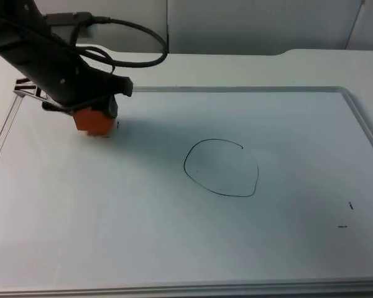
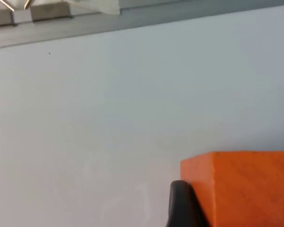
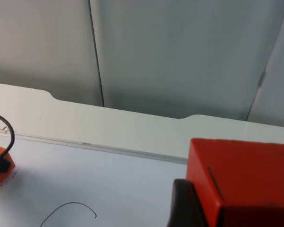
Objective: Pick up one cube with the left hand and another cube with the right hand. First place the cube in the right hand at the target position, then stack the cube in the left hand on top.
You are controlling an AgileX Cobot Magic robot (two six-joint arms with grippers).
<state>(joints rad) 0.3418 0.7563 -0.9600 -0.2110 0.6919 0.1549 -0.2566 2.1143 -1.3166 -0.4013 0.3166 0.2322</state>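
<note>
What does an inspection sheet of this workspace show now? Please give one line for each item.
Surface: white table top with a white board whose raised edge is visible; four small dark marks on it.
Job's things: drawn circle as target, nothing inside it; orange cube at the far left; red cube off the table.
Clutter: nothing seen.
Grippers: left gripper low over the board, on the orange cube; right gripper raised, carrying the red cube.
Cables: left out.
Surroundings: grey partition wall behind the table.
</note>
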